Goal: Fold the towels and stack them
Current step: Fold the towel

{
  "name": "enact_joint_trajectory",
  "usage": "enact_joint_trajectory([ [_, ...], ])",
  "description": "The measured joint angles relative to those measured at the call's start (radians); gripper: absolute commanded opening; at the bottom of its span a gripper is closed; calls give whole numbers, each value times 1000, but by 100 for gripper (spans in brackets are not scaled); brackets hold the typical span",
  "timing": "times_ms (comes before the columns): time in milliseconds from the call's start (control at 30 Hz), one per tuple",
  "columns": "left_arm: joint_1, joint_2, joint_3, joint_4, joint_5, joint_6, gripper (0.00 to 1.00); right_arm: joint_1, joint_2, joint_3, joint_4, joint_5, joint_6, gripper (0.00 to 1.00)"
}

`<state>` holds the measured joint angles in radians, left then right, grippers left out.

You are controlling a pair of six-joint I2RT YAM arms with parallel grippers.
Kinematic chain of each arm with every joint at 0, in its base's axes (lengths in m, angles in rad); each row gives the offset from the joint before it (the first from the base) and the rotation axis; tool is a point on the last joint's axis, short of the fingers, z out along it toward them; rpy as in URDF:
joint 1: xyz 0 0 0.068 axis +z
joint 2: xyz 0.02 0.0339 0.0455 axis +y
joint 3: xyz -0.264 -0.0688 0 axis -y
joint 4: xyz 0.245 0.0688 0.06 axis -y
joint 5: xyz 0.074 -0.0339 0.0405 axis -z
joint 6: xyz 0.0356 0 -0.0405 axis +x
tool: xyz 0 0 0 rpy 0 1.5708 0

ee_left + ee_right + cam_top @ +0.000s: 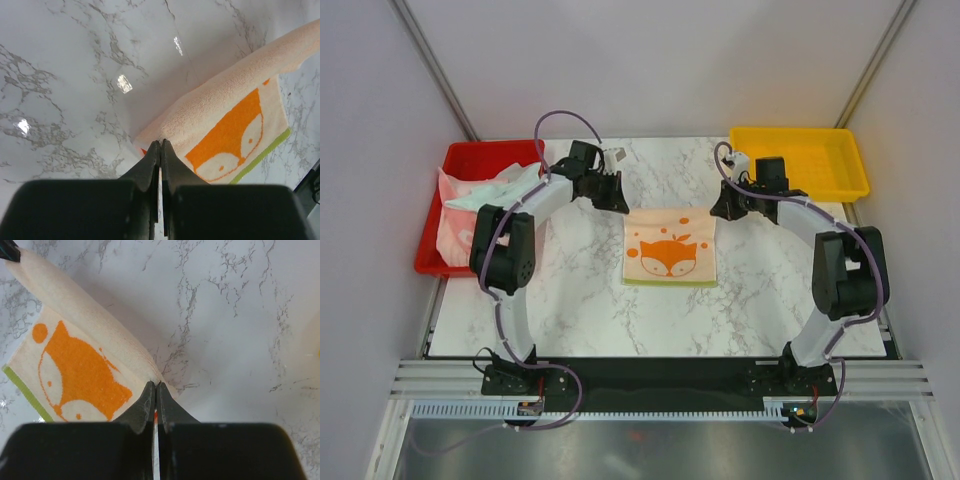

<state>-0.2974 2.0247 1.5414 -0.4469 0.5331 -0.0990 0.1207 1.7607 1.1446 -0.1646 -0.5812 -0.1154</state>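
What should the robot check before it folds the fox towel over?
1. Left fingers shut on a far corner of the fox towel: ok.
2. Right fingers shut on the other far corner: ok.
3. Towel's green-striped near edge flat on the table: ok.
4. Nothing lying on top of the towel: ok.
5. Other towels in the red tray, apart from this one: ok.
6. Grip deep enough not to slip: cannot tell.
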Motion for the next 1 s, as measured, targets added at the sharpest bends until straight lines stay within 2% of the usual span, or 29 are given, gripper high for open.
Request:
enact_joint_trajectory([
  [567, -59, -252, -274, 50, -19, -45, 2, 71, -231, -162, -26, 118, 117, 0],
  [1000, -144, -325, -438, 59, -100, -90, 2, 102, -333, -309, -114, 191, 236, 0],
])
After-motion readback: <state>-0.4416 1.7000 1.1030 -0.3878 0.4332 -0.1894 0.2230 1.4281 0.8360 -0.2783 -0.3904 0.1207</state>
